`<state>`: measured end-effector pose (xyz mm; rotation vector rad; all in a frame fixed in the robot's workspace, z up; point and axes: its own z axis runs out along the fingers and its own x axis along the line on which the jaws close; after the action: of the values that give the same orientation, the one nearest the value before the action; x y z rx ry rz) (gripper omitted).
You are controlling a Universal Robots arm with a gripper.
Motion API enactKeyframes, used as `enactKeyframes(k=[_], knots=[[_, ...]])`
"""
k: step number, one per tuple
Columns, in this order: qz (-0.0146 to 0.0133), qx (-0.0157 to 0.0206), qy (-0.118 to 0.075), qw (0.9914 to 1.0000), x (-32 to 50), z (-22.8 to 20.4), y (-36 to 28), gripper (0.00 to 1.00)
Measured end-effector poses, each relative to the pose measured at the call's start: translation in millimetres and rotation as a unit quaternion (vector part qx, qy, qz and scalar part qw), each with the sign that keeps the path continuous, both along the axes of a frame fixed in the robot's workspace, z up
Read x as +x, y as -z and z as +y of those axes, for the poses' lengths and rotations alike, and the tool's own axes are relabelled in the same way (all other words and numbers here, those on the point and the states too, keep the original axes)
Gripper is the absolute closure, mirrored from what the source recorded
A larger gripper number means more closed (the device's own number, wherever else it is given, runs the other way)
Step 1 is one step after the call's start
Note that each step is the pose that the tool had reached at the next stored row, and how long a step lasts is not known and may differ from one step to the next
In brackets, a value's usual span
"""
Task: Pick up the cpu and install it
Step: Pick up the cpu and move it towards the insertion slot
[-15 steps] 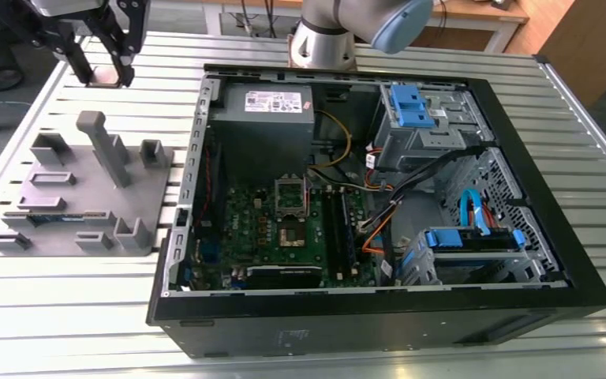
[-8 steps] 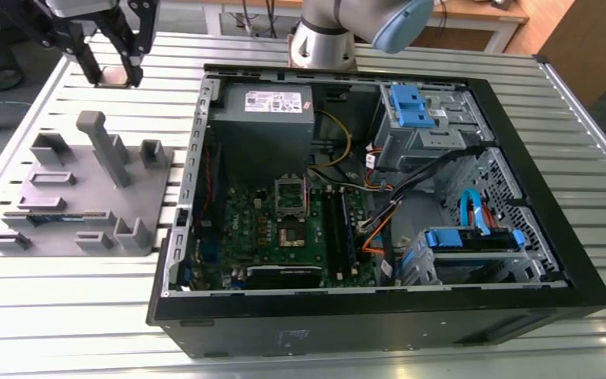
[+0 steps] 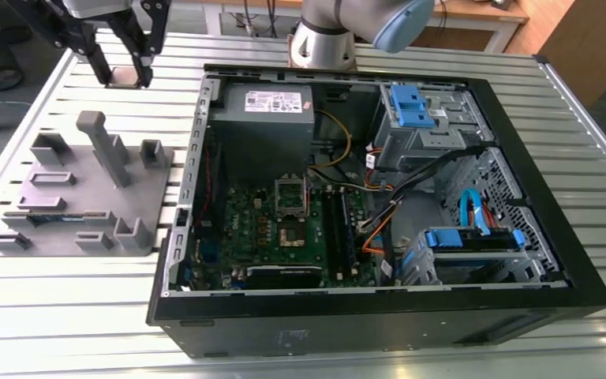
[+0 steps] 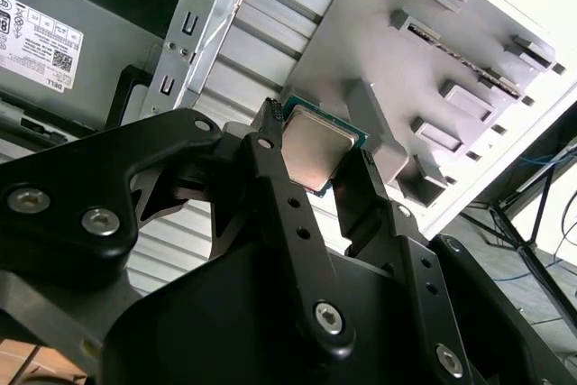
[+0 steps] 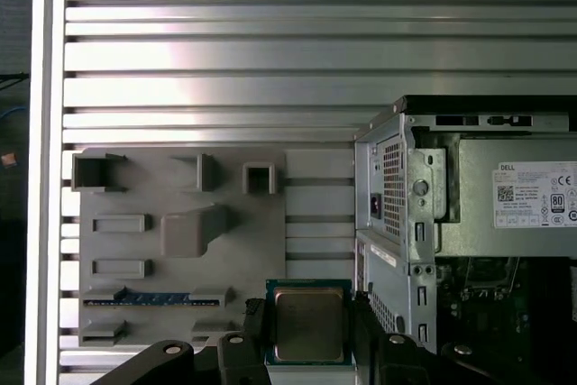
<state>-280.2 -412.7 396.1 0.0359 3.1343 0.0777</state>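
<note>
The cpu (image 4: 314, 149), a small square chip with a silvery top and green rim, is clamped between my gripper's (image 4: 317, 137) black fingers. In the first wrist view the cpu (image 5: 308, 324) hangs over the slatted table between the grey fixture plate (image 5: 180, 178) and the case wall (image 5: 397, 223). In the exterior view my gripper (image 3: 124, 77) is high at the far left, above the table and beyond the fixture (image 3: 92, 189), shut on the pale chip (image 3: 126, 77). The motherboard's cpu socket (image 3: 288, 230) lies inside the open case, well off to the exterior view's right of the gripper.
The open computer case (image 3: 387, 316) fills the table's middle and right. Inside are a grey power supply (image 3: 271, 106), blue drive caddies (image 3: 413, 106) and loose cables (image 3: 377, 229). A memory stick (image 3: 56, 215) rests in the fixture. The arm's base (image 3: 322, 39) stands behind the case.
</note>
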Motion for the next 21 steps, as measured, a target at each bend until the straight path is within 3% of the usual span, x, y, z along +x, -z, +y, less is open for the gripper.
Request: enactKeyframes(k=[21], knots=[[0.0000, 0.0000, 0.000, 1.00000, 29.0, 0.0, 0.0, 0.53]])
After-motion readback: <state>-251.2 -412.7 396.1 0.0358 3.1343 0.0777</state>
